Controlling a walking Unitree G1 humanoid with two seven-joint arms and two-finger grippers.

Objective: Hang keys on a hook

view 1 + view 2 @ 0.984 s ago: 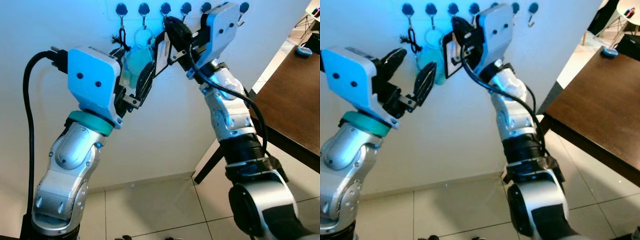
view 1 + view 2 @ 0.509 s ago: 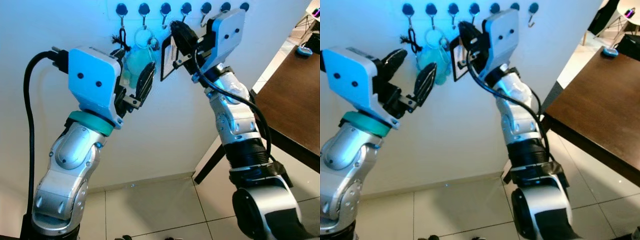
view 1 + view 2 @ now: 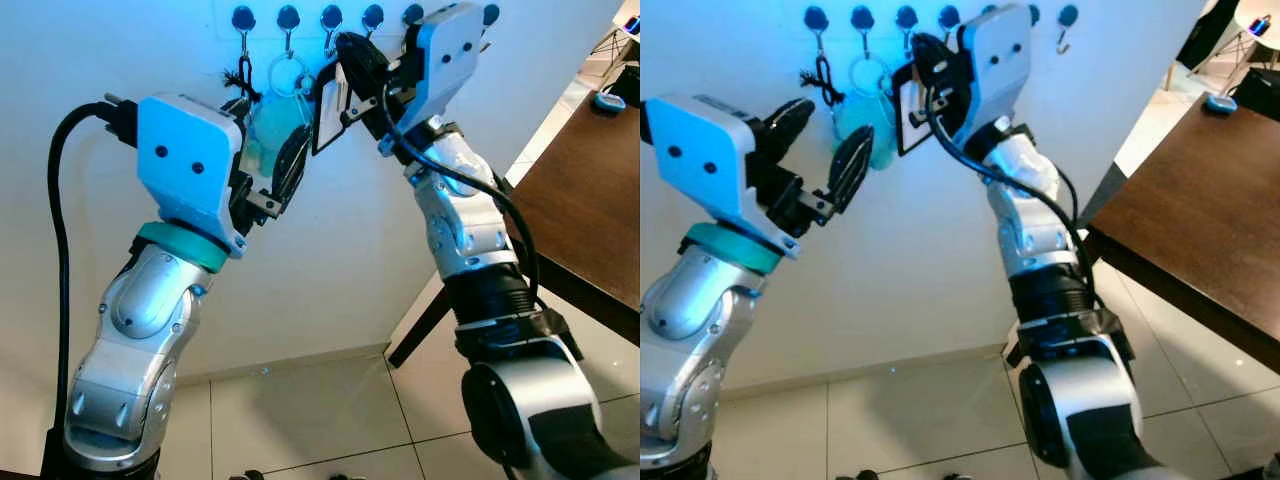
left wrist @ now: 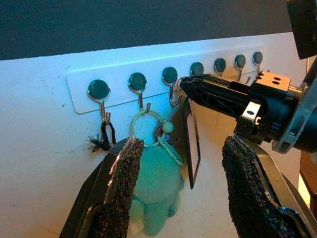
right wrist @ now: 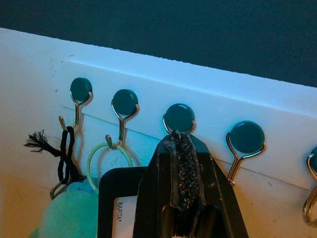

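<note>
Two grippers were raised: the right gripper point(image 5: 184, 148), clamped on the black key tag point(image 3: 330, 105), pressed against the third hook point(image 5: 179, 119). Light and stiff, the tag seemed best pinched by its top edge; left gripper point(image 4: 183, 191) hovered below, fingers apart.

Shiny metal hooks point(image 5: 121, 130), fuzzy teal plush point(image 4: 157, 196) — glossy floor tiles point(image 3: 320, 410), dark wood table point(image 3: 590, 190).

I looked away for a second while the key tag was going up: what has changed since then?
The right gripper, shut on the black-framed key tag, dipped away, then rose back to the third hook of the white rack. The left gripper stayed open by the teal plush keychain.
</note>
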